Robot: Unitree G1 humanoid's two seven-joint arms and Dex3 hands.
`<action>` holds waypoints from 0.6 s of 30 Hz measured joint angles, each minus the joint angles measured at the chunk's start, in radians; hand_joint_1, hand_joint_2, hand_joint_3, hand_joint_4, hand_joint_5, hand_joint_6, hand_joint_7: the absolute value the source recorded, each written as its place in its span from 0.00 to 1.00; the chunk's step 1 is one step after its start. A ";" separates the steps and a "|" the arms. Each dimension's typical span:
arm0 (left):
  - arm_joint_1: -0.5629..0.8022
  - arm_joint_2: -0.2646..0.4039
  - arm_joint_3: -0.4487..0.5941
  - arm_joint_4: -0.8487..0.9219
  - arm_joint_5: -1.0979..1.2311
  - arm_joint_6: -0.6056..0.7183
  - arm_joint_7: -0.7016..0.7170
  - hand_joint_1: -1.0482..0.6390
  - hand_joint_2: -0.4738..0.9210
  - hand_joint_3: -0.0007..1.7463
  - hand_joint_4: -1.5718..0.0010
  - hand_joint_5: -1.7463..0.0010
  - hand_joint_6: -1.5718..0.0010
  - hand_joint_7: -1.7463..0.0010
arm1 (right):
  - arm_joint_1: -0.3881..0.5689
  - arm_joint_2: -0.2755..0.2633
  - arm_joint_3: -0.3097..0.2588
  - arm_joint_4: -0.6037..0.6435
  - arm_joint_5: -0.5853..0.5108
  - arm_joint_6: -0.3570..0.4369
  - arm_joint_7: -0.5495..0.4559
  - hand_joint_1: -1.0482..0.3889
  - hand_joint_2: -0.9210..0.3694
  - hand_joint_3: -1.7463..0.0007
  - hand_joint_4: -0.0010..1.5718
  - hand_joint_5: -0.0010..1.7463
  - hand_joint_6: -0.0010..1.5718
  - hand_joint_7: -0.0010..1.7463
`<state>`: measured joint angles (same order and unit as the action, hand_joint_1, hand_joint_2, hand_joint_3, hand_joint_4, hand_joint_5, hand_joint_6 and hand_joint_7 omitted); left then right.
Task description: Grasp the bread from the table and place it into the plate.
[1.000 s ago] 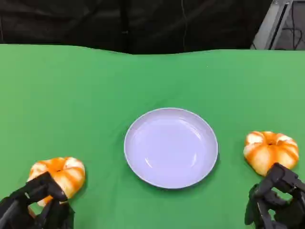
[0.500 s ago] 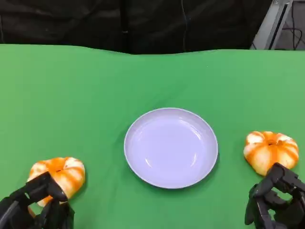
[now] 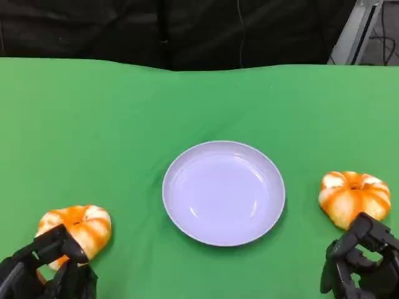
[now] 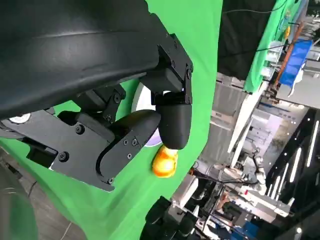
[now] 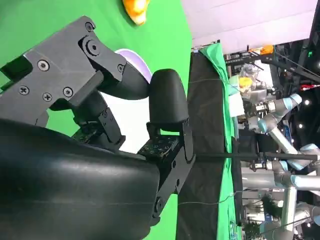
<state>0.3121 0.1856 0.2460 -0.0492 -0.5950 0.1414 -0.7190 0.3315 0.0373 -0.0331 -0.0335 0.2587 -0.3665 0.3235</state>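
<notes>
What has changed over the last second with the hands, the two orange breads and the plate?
Nothing visibly changed. The black left hand sits in front of the orange-and-white bread near it, the black right hand just short of the other orange-and-white bread, and the round pale lavender plate holds nothing.

You have the plate (image 3: 223, 192) at the middle of the table (image 3: 93, 124). One bread (image 3: 76, 229) lies near the front left corner, partly hidden behind your left hand (image 3: 43, 271); the other bread (image 3: 354, 197) lies by the right edge, just behind your right hand (image 3: 361, 265).
</notes>
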 measured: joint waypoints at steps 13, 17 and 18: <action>0.042 -0.035 -0.016 -0.018 0.318 -0.402 0.157 0.23 1.00 0.11 0.78 0.86 0.67 0.97 | 0.036 0.000 0.017 -0.059 0.015 0.026 0.007 0.64 0.33 0.26 0.58 1.00 0.50 0.93; 0.032 -0.032 -0.027 0.012 0.415 -0.486 0.210 0.17 1.00 0.17 0.83 0.90 0.70 0.99 | 0.037 0.000 0.018 -0.065 0.019 0.030 0.007 0.64 0.33 0.26 0.58 1.00 0.49 0.93; 0.022 -0.028 -0.027 0.018 0.470 -0.528 0.243 0.16 1.00 0.18 0.84 0.91 0.70 0.99 | 0.037 0.000 0.019 -0.065 0.021 0.032 0.007 0.64 0.33 0.26 0.58 1.00 0.50 0.93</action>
<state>0.3341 0.1577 0.2191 -0.0316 -0.1248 -0.3861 -0.4759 0.3685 0.0375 -0.0139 -0.0987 0.2796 -0.3348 0.3307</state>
